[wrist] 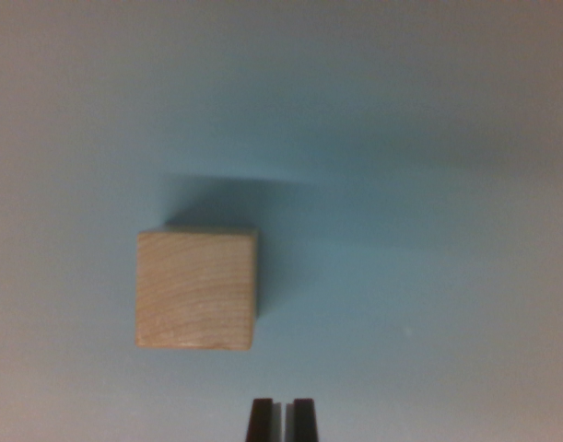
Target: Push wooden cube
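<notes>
Wooden cube point(196, 289) looks rigid and light, should slide easily on desk point(428, 276). Gripper point(281, 419) nearly clenched (narrow gap), empty; push near face centre.

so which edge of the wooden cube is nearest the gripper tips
The bottom edge of the wooden cube, at its right-hand corner. The gripper pokes in below it at the frame's bottom, fingers nearly together, slightly toward the wrist view's right and apart from the cube.
</notes>
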Available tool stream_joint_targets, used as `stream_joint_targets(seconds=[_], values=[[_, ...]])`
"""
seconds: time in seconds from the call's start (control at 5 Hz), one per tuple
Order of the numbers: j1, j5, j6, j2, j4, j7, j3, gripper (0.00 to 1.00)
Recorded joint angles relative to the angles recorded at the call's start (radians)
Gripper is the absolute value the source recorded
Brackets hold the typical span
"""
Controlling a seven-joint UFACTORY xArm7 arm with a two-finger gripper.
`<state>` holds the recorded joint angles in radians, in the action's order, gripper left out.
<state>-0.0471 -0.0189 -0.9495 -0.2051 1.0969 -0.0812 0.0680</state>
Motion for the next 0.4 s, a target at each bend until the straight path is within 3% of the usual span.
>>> stream_joint_targets(seconds=[0.2,0.4], values=[[0.0,0.0,0.0,0.0,0.0,0.0,0.0,0.0],[-0.0065,-0.0004,0.042,-0.011,-0.037,-0.007,0.005,0.0]])
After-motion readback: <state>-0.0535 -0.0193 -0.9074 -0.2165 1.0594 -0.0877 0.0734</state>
